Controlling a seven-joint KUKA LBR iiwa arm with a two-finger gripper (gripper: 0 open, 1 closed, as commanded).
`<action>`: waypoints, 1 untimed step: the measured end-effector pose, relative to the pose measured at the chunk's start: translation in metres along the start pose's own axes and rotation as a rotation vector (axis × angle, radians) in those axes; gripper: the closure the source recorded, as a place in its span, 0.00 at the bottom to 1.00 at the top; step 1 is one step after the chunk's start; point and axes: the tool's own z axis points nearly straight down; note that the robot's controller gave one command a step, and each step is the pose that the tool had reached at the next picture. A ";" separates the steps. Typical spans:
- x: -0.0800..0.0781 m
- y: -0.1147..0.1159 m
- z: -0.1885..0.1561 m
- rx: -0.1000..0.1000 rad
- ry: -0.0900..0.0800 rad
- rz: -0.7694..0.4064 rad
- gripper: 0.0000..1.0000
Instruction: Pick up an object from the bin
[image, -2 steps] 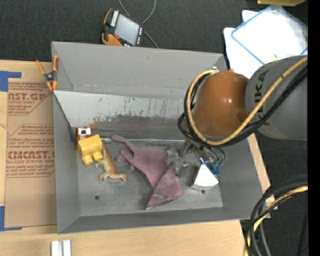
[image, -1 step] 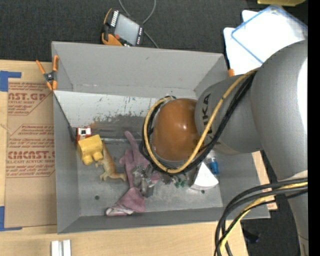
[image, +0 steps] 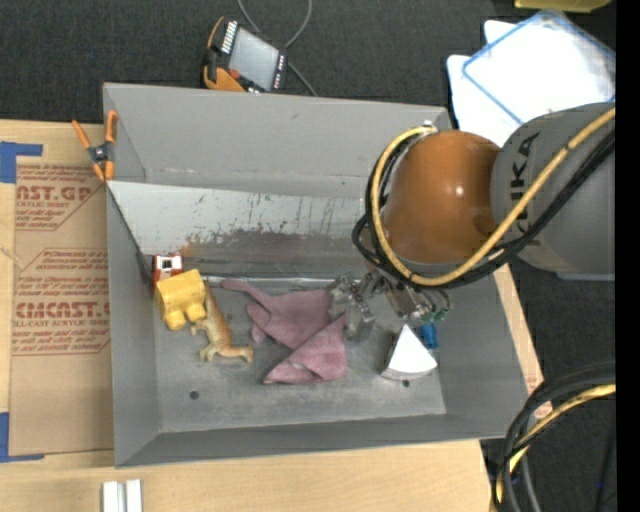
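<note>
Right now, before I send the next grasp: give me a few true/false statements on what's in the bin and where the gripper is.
1. A mauve cloth lies crumpled near the middle of the bin floor. True.
2. The yellow toy block sits at the bin's right side. False: it is at the left, by the wall.
3. The gripper is down at the cloth's right edge. True.
4. The white cone-shaped thing lies on top of the cloth. False: it rests on the bare floor, apart from the cloth and to its right.
5. A tan toy animal lies right beside the yellow block, between it and the cloth. True.
</note>
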 end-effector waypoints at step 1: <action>0.007 0.059 0.084 -0.032 0.046 -0.029 1.00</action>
